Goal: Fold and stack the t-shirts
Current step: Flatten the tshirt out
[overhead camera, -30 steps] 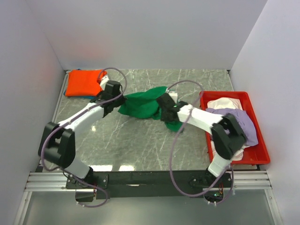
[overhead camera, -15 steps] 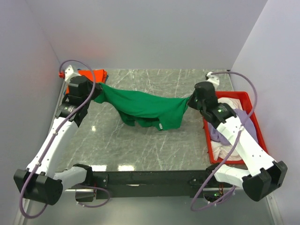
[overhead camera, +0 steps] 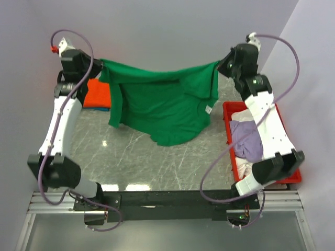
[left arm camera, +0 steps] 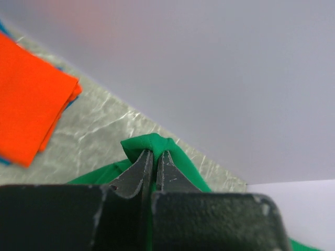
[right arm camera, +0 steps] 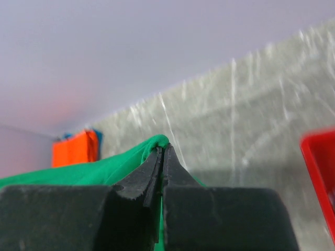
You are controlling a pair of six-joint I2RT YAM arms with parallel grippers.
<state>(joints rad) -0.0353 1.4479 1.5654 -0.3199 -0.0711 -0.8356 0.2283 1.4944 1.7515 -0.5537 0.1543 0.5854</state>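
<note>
Here, a green t-shirt [overhead camera: 162, 104] hangs stretched wide above the bench [overhead camera: 157, 162], to the left of the red tray [overhead camera: 293, 175]. The left claw [overhead camera: 100, 64] is pressed together on one upper corner of the cloth, on the side far from the tray. The right claw [overhead camera: 219, 64] pinches the opposite corner, just beyond the tray's far end. Whether the shirt's lower edge touches the bench cannot be told. Inside the tray, a lilac t-shirt [overhead camera: 248, 138] lies on a white t-shirt [overhead camera: 251, 115]. Well apart from the tray, at the bench's far left corner, a folded orange t-shirt [overhead camera: 97, 94] rests on a blue t-shirt [right arm camera: 97, 137], of which only an edge shows.
</note>
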